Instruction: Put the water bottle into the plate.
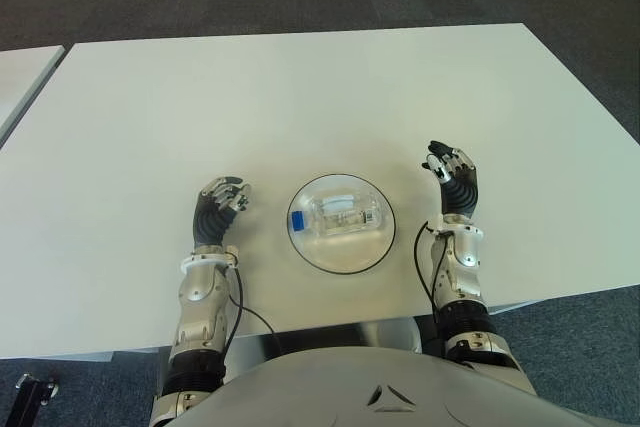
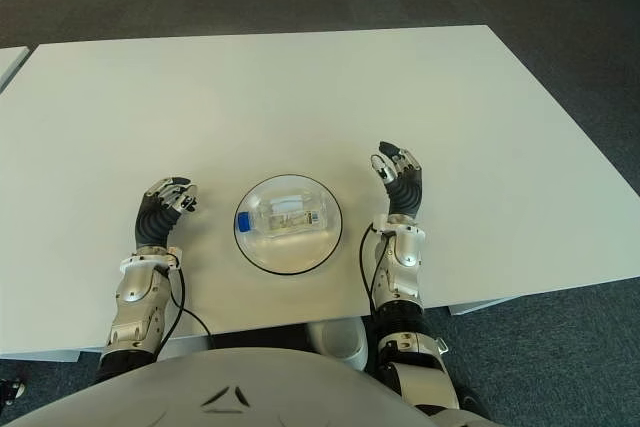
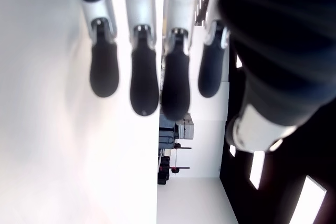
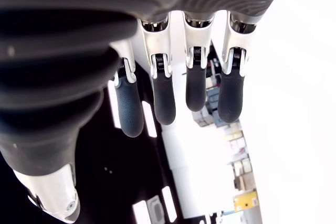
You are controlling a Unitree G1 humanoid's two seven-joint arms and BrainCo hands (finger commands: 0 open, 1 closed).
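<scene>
The water bottle [image 1: 338, 214] lies on its side inside the plate [image 1: 375, 244] on the white tabletop [image 1: 300, 97]. The left robot hand [image 1: 218, 209] sits left of the plate, fingers curled, holding nothing. The right robot hand [image 1: 453, 179] sits right of it, fingers half curled and empty.

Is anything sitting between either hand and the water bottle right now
No. The water bottle already lies on its side in the plate. The left hand and right hand flank the plate, empty, with only bare table between them and it.
</scene>
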